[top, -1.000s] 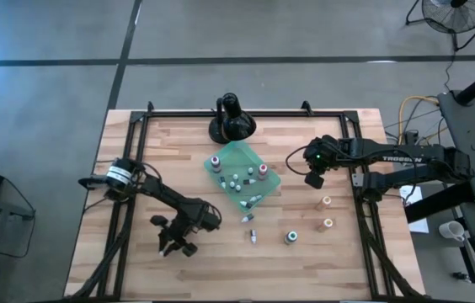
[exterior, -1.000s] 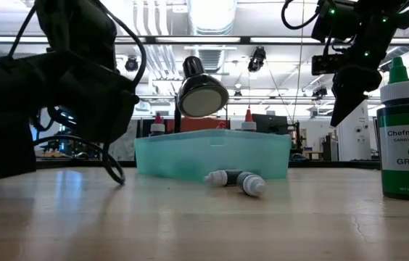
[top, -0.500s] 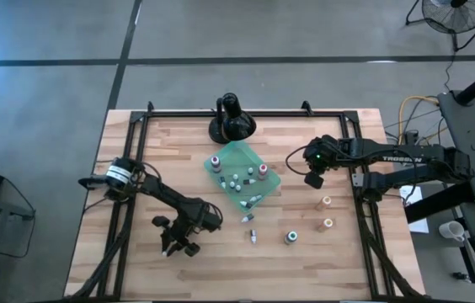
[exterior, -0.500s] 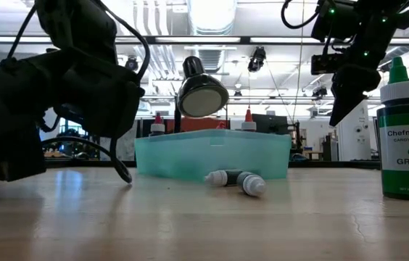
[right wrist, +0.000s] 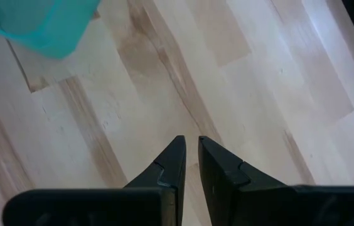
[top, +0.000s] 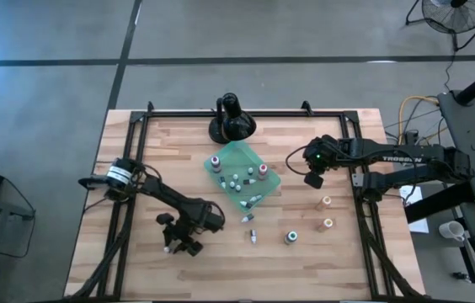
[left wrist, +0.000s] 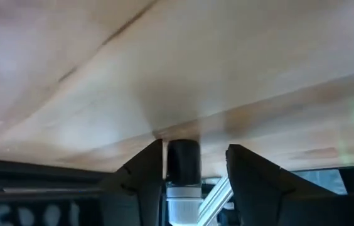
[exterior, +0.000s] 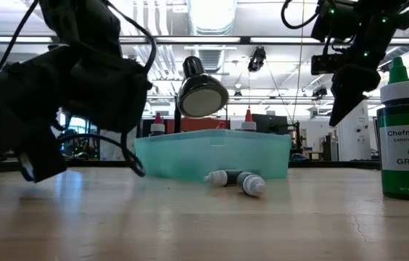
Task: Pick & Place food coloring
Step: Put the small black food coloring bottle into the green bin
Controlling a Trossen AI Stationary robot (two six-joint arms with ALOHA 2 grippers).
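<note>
The left end effector (top: pixel 173 246) sits low over the table (top: pixel 136 168), fingers parted around a small bottle (left wrist: pixel 182 164). Several bottles fill the teal tray (top: pixel 264 187); five remain outside. The right end effector (top: pixel 312 179) hovers shut, empty.

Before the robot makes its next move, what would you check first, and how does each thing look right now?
1. Left hand open: ok. Its fingers stand apart, low over the wood.
2. Small bottle free of that hand: not ok. It sits between the fingers, against one of them, with a gap to the other.
3. Bottle resting on the table: ok; it is down on the wood.
4. Right hand out of the way: ok. It is shut and hangs above bare wood on the other side of the teal tray.
5. Room around the left hand: ok. The loose bottles lie apart from it.
</note>
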